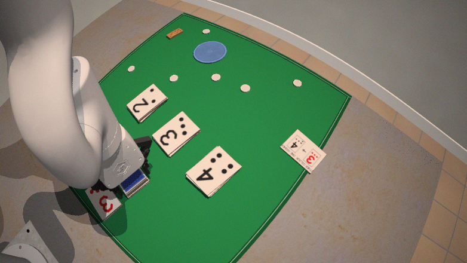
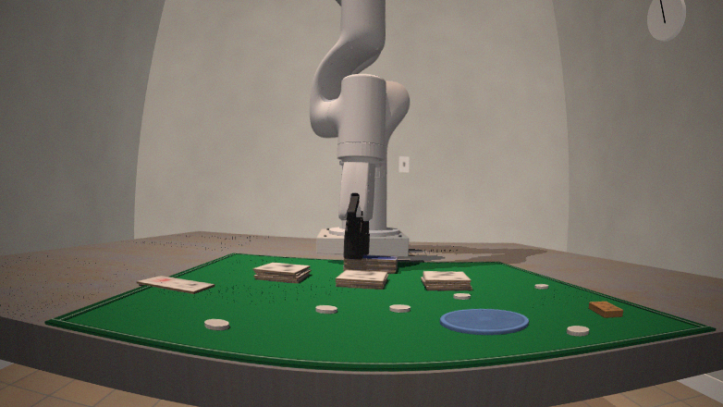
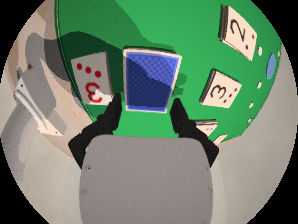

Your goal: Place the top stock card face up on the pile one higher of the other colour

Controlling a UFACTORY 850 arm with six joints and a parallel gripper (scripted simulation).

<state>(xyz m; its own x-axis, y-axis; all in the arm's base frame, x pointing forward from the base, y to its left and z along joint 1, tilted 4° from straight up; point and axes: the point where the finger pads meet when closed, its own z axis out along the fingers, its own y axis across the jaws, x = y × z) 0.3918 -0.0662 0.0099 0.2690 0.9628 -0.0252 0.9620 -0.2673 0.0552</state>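
Observation:
The face-down stock (image 1: 134, 182) is a stack with a blue patterned back near the cloth's near-left corner; it also shows in the wrist view (image 3: 152, 82) and in the exterior view (image 2: 371, 263). My gripper (image 3: 147, 103) (image 2: 356, 242) is open, its black fingers standing on either side of the stock's near end, down at the stack. The waste (image 1: 105, 202) shows a red 3 beside the stock. Three face-up piles lie in a row: black 2 (image 1: 147, 103), black 3 (image 1: 175, 133), black 4 (image 1: 213, 170).
A reference card (image 1: 303, 150) lies at the cloth's right edge. Several white chips, such as one (image 1: 245, 88), a blue disc (image 1: 209, 52) and a small brown block (image 1: 174, 33) lie on the far part of the green cloth. The arm's body hides the near-left corner.

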